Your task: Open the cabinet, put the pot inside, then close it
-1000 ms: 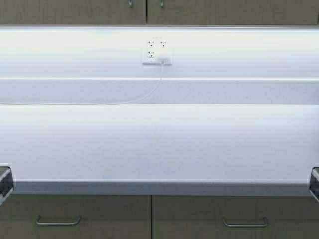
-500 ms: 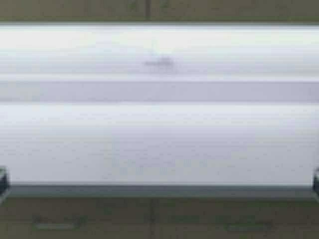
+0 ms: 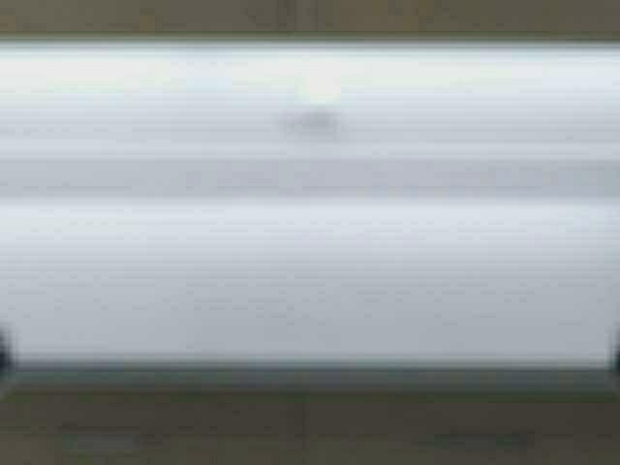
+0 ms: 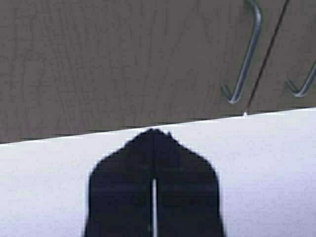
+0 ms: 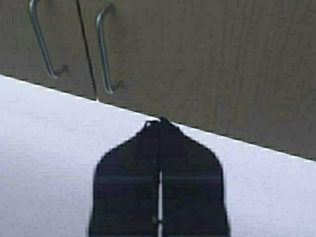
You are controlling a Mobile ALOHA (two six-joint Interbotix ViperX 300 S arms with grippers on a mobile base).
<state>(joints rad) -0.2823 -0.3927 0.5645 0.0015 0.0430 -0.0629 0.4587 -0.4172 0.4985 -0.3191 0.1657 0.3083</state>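
The cabinet (image 3: 291, 17) shows as a tan strip along the top of the high view, above the white wall. Its two doors are shut. In the left wrist view I see a tan door (image 4: 98, 64) and its curved metal handle (image 4: 247, 54); in the right wrist view a door (image 5: 222, 64) and a handle (image 5: 103, 49). My left gripper (image 4: 154, 132) is shut and holds nothing, low at the left edge by the counter's front. My right gripper (image 5: 159, 122) is shut and empty too, at the right edge. The pot is out of view.
A long white counter (image 3: 310, 281) runs across in front of me, with a white backsplash behind it. A wall socket (image 3: 310, 121) sits at the middle of the wall. Tan base cabinets (image 3: 291, 426) lie under the counter's front edge.
The whole high view has gone smeared and shifted slightly, so the robot has moved. Less of both grippers shows at the side edges. Both grippers stay shut.
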